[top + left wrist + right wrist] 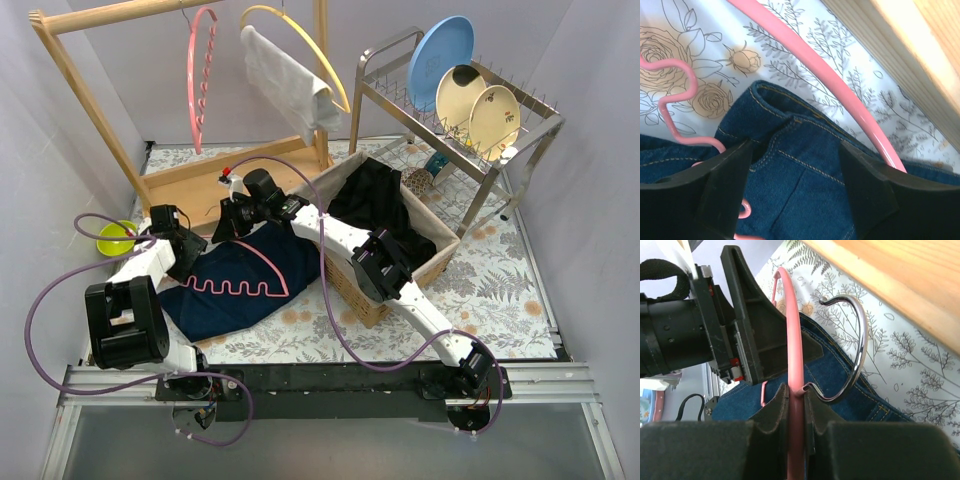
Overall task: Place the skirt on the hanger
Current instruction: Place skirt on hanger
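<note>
A dark blue denim skirt (235, 290) lies flat on the flowered table, left of centre. A pink hanger (262, 262) with a wavy bottom bar rests on it. My right gripper (228, 222) is shut on the hanger's pink bar (796, 390), just beside its metal hook (860, 357). My left gripper (190, 260) stands open over the skirt's waistband (790, 135), one black finger (727, 172) on each side of the denim. The pink hanger arm (840, 92) runs past its right finger. My left gripper's finger (752, 325) also shows in the right wrist view.
A wooden clothes rack (80, 90) stands at the back left, carrying a pink hanger (200, 80) and a yellow hanger with a white cloth (290, 80). A wicker basket (352, 290) of black clothes sits right of the skirt. A dish rack (520, 150) holds plates. A green object (115, 238) lies far left.
</note>
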